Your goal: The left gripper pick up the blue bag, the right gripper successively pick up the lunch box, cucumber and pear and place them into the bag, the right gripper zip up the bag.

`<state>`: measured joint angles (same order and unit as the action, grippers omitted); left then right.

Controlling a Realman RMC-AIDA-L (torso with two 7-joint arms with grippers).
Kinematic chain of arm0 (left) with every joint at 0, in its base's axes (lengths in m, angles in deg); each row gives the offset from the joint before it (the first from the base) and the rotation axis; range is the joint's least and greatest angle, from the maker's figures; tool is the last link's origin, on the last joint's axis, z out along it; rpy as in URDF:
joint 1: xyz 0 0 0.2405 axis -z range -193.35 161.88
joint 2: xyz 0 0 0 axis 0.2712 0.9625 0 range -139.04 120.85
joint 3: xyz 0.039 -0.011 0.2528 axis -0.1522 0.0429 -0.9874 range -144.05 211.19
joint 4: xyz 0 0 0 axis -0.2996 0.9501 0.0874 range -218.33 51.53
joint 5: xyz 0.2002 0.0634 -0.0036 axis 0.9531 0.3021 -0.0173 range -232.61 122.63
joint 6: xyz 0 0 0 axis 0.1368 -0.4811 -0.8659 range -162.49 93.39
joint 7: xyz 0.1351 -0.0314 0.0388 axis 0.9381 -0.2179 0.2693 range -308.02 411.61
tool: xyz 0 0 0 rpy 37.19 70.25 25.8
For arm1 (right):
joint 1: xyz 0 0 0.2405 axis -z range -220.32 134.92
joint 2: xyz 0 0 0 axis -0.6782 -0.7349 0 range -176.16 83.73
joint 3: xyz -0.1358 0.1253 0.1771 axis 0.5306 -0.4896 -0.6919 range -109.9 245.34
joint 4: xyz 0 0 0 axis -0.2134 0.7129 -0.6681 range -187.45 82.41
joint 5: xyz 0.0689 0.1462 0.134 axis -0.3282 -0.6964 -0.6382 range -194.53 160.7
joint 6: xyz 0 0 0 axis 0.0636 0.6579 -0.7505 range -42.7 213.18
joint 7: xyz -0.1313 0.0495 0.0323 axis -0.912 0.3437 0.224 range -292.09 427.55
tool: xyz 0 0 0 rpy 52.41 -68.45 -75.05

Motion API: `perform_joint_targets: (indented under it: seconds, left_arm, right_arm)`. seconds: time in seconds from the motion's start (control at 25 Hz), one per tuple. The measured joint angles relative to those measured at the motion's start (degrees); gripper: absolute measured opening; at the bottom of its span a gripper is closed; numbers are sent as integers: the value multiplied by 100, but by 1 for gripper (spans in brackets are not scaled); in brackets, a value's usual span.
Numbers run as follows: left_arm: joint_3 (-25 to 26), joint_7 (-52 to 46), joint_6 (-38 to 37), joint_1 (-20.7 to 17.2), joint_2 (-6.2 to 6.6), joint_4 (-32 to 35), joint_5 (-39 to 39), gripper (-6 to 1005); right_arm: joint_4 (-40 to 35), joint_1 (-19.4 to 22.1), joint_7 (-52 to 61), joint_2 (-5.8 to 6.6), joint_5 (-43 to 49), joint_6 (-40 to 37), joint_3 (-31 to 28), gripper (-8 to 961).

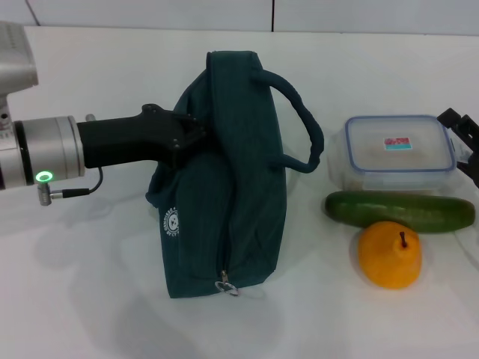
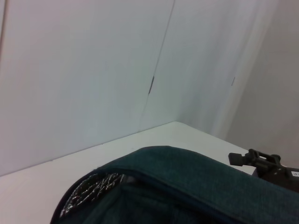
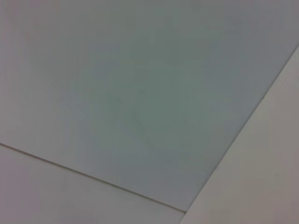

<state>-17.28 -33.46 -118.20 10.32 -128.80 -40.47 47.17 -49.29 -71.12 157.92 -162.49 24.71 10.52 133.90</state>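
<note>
- The left gripper [image 1: 196, 134] reaches in from the left and its tip is pressed against the side of the blue bag [image 1: 224, 179]. Can't tell whether it's open or clamped, since the fabric hides the fingertips.
- The bag stands upright mid-table, one handle arching right, ring zipper pull [image 1: 225, 285] at the near end.
- In the left wrist view the bag mouth shows a bit of silver foil lining [image 2: 91, 190].
- The lunch box [image 1: 399, 152] sits right of the bag, the cucumber [image 1: 399, 210] lies just in front of it, and the pear [image 1: 389, 255] touches the cucumber's near side.
- The right gripper [image 1: 464, 138] is parked at the right edge beside the lunch box, open.
</note>
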Motion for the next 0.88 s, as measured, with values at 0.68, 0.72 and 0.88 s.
perform_joint_targets:
  seconds: [0.68, 0.72, 0.88]
  left_arm:
    - [30, 124, -2, -12, 0, -83, 5, 51]
    - [31, 124, -3, -13, -1, -83, 6, 51]
    - [32, 124, -2, -13, 1, -84, 6, 51]
  right_arm:
    - [-93, -12, -17, 0, 31, -18, 25, 869]
    - [-103, 0, -22, 0, 31, -19, 21, 869]
    - [-105, 8, -39, 0, 31, -51, 13, 869]
